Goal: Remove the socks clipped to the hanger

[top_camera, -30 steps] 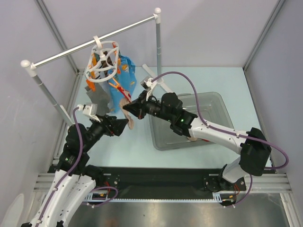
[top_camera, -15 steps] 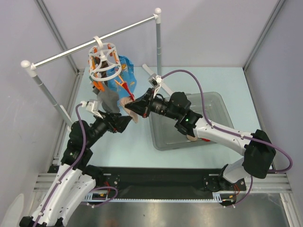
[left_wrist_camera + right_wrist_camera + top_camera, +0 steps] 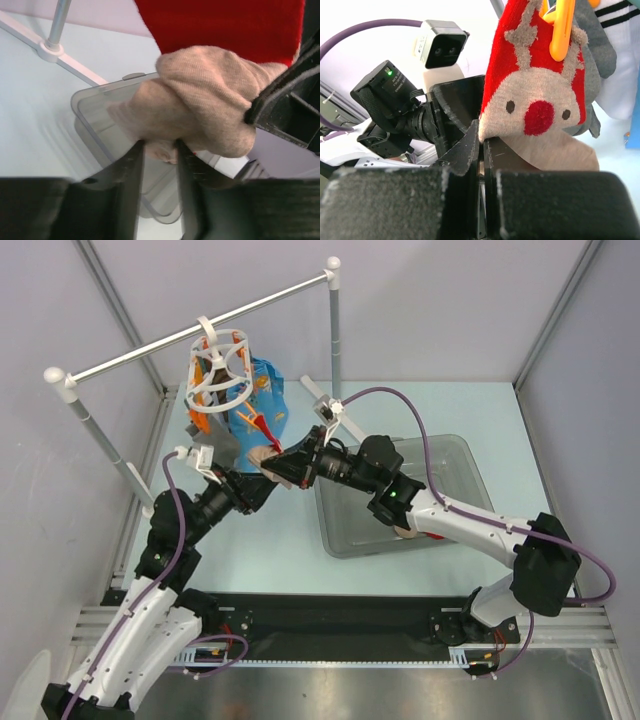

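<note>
The white ring hanger hangs from the rail with socks clipped under it. One sock is red with a tan reindeer face and hangs from an orange clip. My right gripper is shut on the left edge of the sock's tan part. My left gripper comes from below, its jaws drawn close on a fold of the tan toe. From above, both grippers meet under the hanger, left and right. A grey sock and a white black-striped sock hang behind.
A bright blue printed cloth hangs beside the socks. A clear grey bin sits on the table under the right arm. The white rail runs on two posts, one just behind the grippers.
The left gripper has risen toward the hanger and narrowed its jaws from wide open onto the sock's toe. The right gripper rose slightly, still shut on the sock.
</note>
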Robot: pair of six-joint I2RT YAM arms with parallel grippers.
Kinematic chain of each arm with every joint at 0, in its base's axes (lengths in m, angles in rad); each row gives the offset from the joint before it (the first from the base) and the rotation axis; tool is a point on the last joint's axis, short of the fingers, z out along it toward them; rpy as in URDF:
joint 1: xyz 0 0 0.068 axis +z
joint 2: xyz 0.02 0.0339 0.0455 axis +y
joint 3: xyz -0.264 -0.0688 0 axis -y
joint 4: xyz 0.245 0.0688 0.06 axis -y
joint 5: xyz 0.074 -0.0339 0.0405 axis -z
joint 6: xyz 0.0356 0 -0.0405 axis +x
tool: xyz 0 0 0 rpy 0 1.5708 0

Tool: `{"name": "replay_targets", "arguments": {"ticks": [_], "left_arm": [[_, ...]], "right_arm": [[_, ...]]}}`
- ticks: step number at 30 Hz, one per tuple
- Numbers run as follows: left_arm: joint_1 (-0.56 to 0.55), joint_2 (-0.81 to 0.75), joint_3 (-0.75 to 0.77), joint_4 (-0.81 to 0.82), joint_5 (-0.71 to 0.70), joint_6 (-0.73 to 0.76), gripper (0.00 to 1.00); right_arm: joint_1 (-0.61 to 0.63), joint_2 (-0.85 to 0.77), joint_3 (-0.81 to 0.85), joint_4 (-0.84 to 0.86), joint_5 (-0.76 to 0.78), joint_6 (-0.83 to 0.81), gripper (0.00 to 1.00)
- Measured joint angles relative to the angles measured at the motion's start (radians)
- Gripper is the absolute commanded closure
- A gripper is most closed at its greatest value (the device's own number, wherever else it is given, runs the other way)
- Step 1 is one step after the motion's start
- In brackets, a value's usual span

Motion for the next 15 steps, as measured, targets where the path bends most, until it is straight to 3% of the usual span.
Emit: {"name": "replay_targets", "arguments": {"ticks": [2, 3, 4, 8, 11, 12, 13, 15], "left_arm": [[-0.002, 0.003, 0.0, 0.003, 0.01, -0.003, 0.82], [-0.002, 0.003, 0.0, 0.003, 0.014, -0.002, 0.96], [-0.003, 0.003, 0.0, 0.003, 0.019, -0.003, 1.0], [-0.003, 0.001, 0.0, -0.006, 0.029, 0.002, 1.0], [-0.004, -0.014, 0.0, -0.03, 0.029, 0.002, 1.0], [-0.004, -0.023, 0.0, -0.042, 0.028, 0.003, 1.0], [-0.004, -0.033, 0.0, -0.057, 0.027, 0.004, 1.0], [-0.004, -0.048, 0.0, -0.086, 0.021, 0.011, 1.0]], "right_arm": [[0.0, 0.005, 0.0, 0.0, 0.0, 0.0, 1.0], [0.0, 0.008, 0.0, -0.002, 0.0, 0.0, 1.0], [0.0, 0.009, 0.0, -0.005, 0.003, 0.0, 1.0], [0.0, 0.009, -0.002, -0.014, 0.008, -0.001, 1.0], [-0.003, 0.009, -0.003, -0.02, 0.008, -0.002, 0.91], [-0.004, 0.009, -0.003, -0.024, 0.008, -0.005, 0.91], [-0.005, 0.009, -0.003, -0.028, 0.009, -0.009, 1.0], [-0.009, 0.007, -0.003, -0.044, 0.011, -0.018, 1.0]]}}
